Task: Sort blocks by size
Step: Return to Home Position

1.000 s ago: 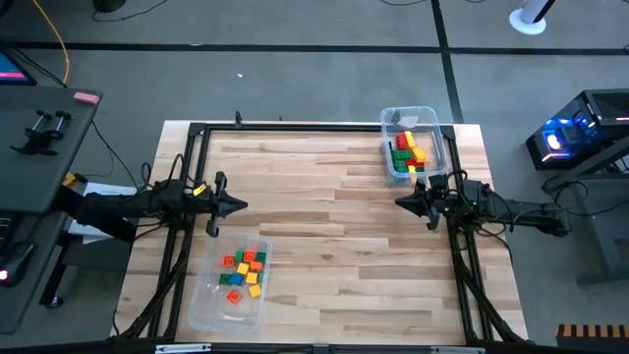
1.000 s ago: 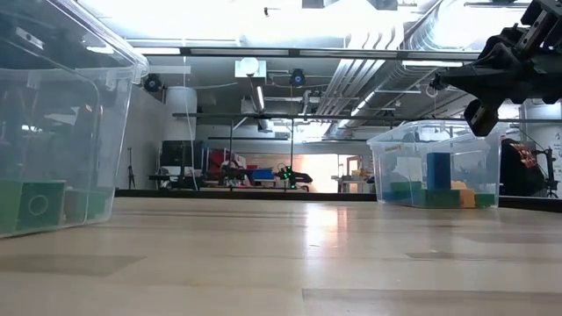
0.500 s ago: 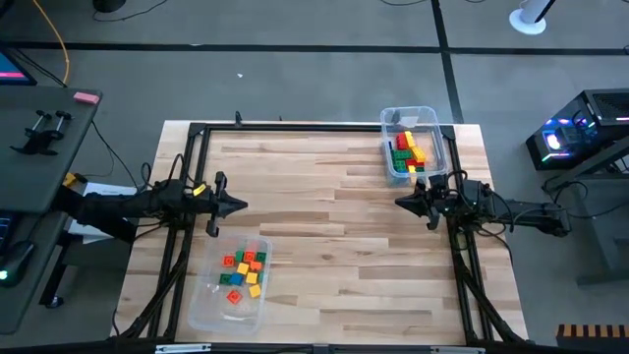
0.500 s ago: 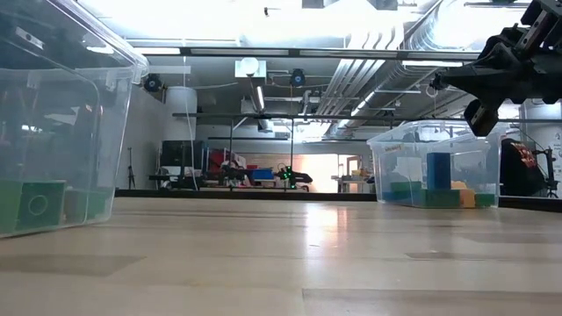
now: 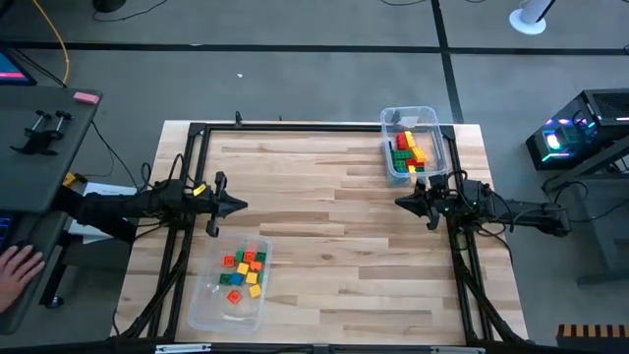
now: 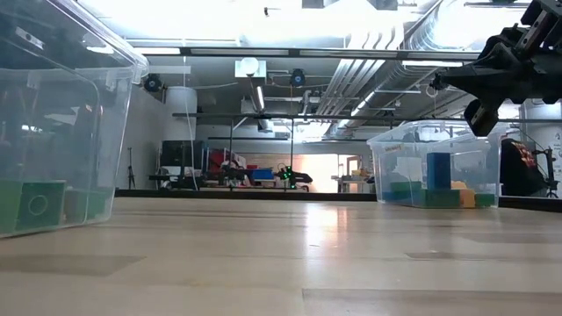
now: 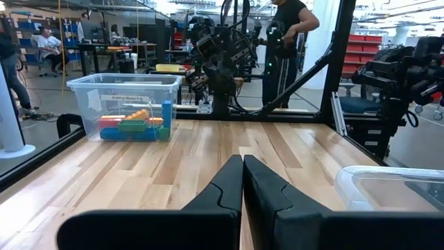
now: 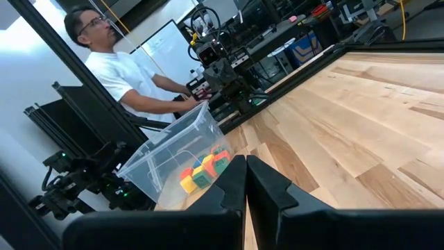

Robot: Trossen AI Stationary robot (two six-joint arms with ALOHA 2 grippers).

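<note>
Short blocks [image 5: 244,273] in red, orange, yellow and green lie loosely heaped inside a clear bin [image 5: 208,313] at the lower left of the high view, close to the front edge of the wooden table [image 5: 334,256]. Longer blocks [image 5: 409,153] in the same colours, plus a blue one standing upright, fill a second clear bin [image 5: 433,116] at the upper right of that view, against the table's far edge. No block lies on the bare wood between the two bins.

The left gripper [image 5: 241,206] hovers above the table at the left of centre, just above the lower-left bin in the frame and apart from it. Its wrist view shows the two dark fingers [image 7: 225,182] pressed together with nothing between them. The right gripper [image 5: 399,203] hovers at the right of centre, just below the upper-right bin in the frame, its fingers [image 8: 232,182] likewise together and empty. The two grippers point at each other across the table, well apart.

A person's hand [image 5: 14,269] shows at the lower left edge of the high view, off the table.
</note>
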